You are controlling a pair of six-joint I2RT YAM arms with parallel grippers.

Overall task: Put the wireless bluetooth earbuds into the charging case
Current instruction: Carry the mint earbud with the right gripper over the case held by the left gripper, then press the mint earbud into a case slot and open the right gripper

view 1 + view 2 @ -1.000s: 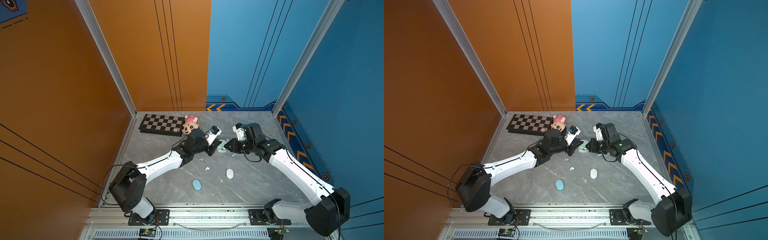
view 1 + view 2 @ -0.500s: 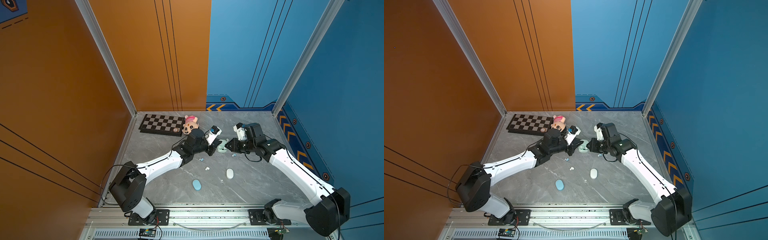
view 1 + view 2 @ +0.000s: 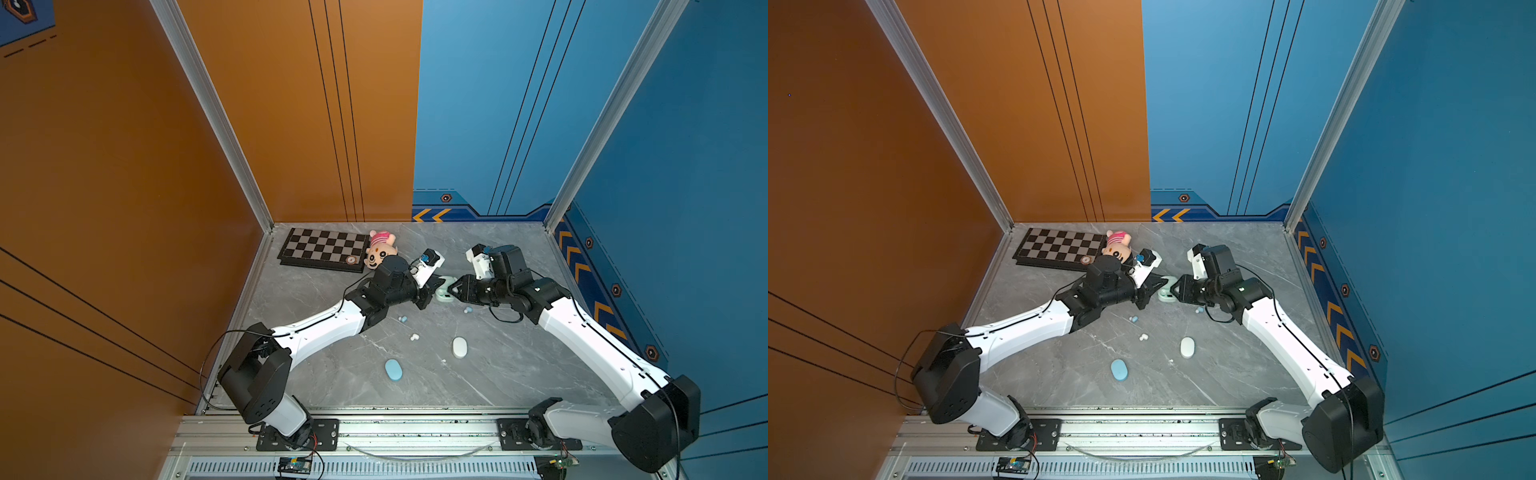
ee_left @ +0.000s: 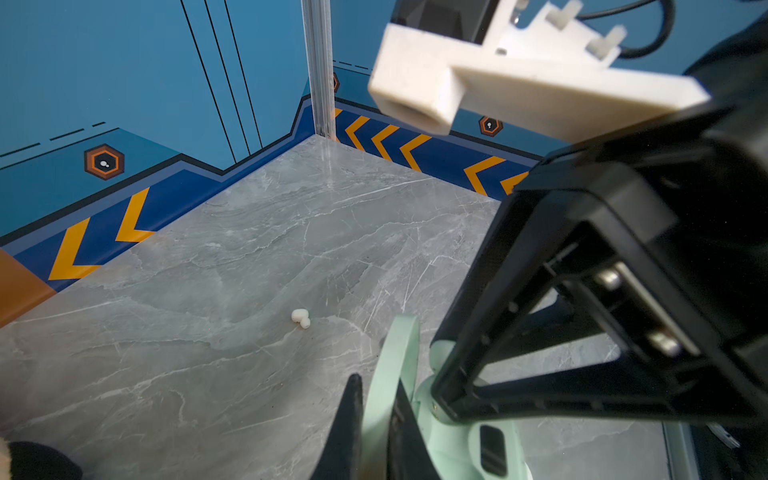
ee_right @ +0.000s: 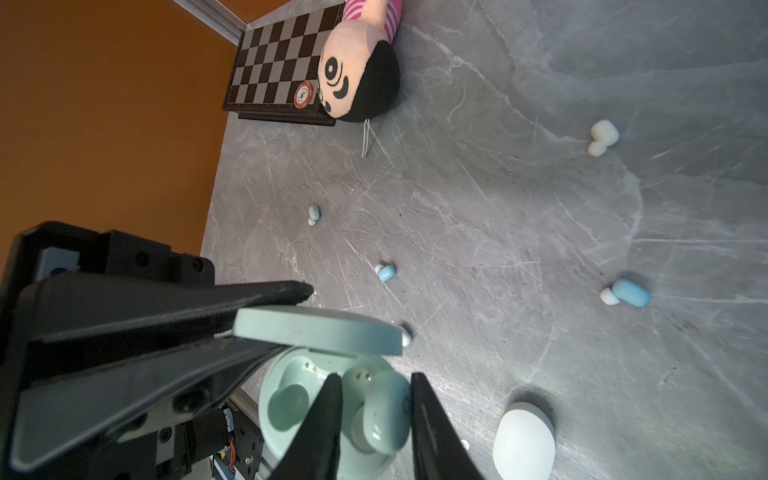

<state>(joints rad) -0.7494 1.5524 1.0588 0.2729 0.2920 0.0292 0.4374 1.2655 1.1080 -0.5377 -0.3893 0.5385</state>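
The mint charging case [image 3: 444,293] is held open in the air above the grey floor between both arms. My left gripper [image 4: 376,386] is shut on its raised lid [image 5: 316,332]. My right gripper [image 5: 376,380] is open just above the case's base [image 5: 286,403]. A mint earbud [image 5: 382,411] lies between its fingers in one socket, and the other socket is bare. Loose wireless bluetooth earbuds lie around: a white one [image 5: 603,135], a blue one [image 5: 627,293], another blue one [image 5: 385,272] and a mint one [image 5: 313,215].
A shut white case [image 3: 459,347] and a shut blue case [image 3: 393,369] lie nearer the front rail. A chessboard [image 3: 324,249] and a plush toy [image 3: 380,253] sit at the back left by the orange wall.
The right gripper's fingers have parted slightly around the mint earbud. Both arms and the case stay where they were.
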